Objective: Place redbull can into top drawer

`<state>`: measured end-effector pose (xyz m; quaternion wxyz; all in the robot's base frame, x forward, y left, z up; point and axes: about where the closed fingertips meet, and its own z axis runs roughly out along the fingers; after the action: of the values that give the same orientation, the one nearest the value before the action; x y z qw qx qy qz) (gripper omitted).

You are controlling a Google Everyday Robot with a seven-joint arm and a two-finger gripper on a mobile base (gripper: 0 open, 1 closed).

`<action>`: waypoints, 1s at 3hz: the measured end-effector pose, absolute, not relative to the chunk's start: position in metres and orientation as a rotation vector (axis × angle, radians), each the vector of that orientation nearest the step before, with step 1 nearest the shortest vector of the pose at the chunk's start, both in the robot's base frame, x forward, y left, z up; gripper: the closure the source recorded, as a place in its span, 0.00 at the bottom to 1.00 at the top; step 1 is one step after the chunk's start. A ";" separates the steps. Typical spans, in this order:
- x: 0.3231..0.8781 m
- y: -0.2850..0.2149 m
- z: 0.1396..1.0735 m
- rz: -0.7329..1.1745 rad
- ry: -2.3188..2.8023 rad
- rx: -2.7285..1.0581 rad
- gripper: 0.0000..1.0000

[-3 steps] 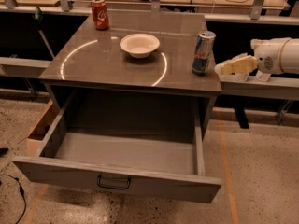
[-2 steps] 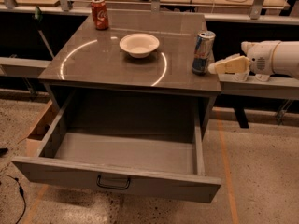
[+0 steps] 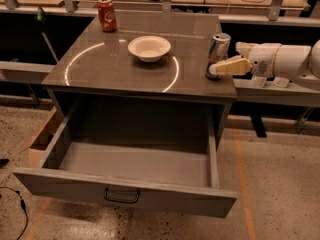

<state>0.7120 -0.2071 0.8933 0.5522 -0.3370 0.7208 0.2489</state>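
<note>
The redbull can (image 3: 218,52) stands upright near the front right corner of the cabinet top (image 3: 100,69), right at the tip of the gripper (image 3: 216,68), which reaches in from the right at the can's lower half. Whether the gripper clasps the can or only touches it cannot be told. The white bowl (image 3: 149,48) sits left of the gripper, the red cola can (image 3: 106,14) far left and behind. The top drawer (image 3: 60,183) hangs open below the gripper and to its left.
</note>
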 end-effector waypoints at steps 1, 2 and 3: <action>0.719 -0.191 0.893 0.609 1.666 -0.826 0.37; 0.722 -0.186 0.895 0.608 1.660 -0.843 0.61; 0.711 -0.178 0.918 0.630 1.624 -0.866 0.83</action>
<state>0.7110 -0.1782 0.9184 0.5631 -0.3680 0.6897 0.2678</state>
